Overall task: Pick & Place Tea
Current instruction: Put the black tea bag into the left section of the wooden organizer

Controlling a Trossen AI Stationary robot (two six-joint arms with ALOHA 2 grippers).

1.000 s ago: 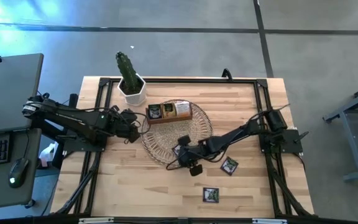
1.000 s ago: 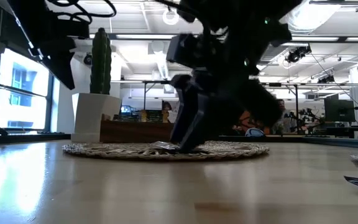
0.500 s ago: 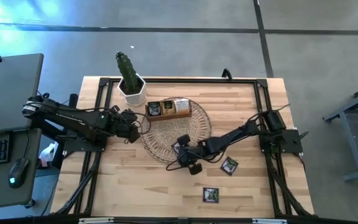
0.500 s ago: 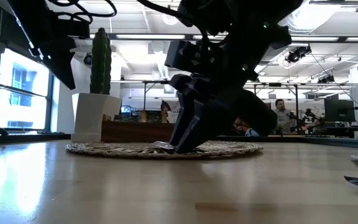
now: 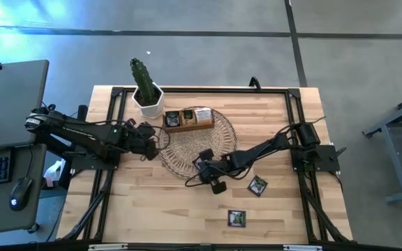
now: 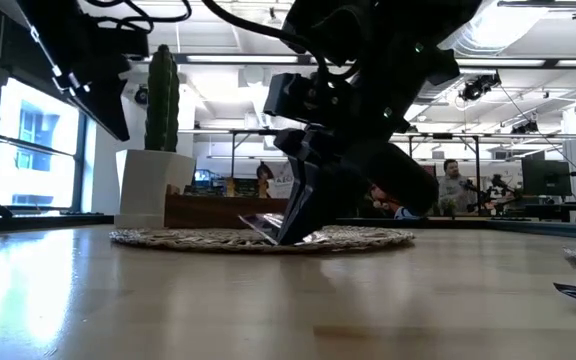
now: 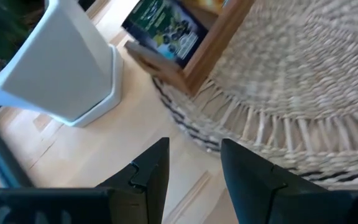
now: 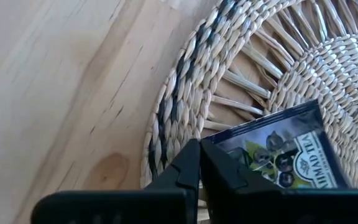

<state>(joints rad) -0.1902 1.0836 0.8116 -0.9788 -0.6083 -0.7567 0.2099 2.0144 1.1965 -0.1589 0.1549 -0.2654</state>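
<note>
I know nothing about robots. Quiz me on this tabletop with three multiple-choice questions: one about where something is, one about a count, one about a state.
1. Where is the white pot with the green cactus?
A. the table's far left corner
B. on the round woven wicker mat
C. inside the brown wooden box

2. How many dark square tea sachets lie on bare wood off the mat?
A. none
B. two
C. five

3. The right tool is:
A. wide open, empty
B. shut on a dark tea sachet
C. gripping the cactus

Answers: 1 A, the high view shows it there. 2 B, one and another. 3 B, the right wrist view shows the fingers pinching its corner.
</note>
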